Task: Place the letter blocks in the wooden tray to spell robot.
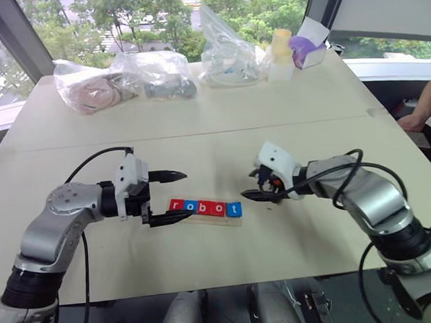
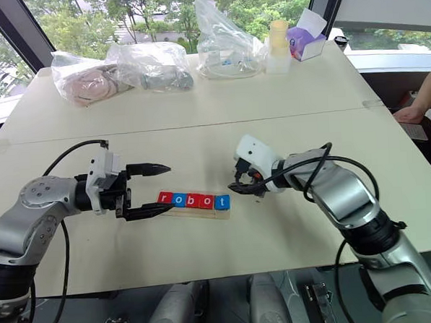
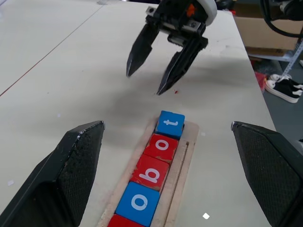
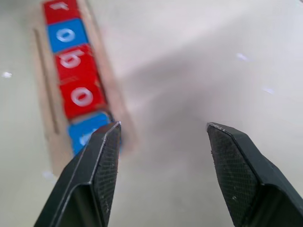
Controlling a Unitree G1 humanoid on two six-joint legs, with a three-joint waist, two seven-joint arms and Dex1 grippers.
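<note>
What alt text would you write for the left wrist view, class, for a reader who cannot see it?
Letter blocks lie in a row in the wooden tray, reading o, b, o, t, between the left gripper's wide-open black fingers. Beyond the tray's end, the right gripper hangs open and empty above the table.

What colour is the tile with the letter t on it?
Blue with a white letter; the t tile shows best in the left wrist view, at the tray's end.

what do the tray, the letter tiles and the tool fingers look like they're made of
Wooden tray: pale bare wood, matt, with faint grain and a groove along one side.
Letter blocks: smooth painted red and blue faces with white letters; wood or plastic beneath, cannot tell.
Fingers of the left tool and right tool: black, hard-looking, with finely textured, seemingly rubbery pads.
</note>
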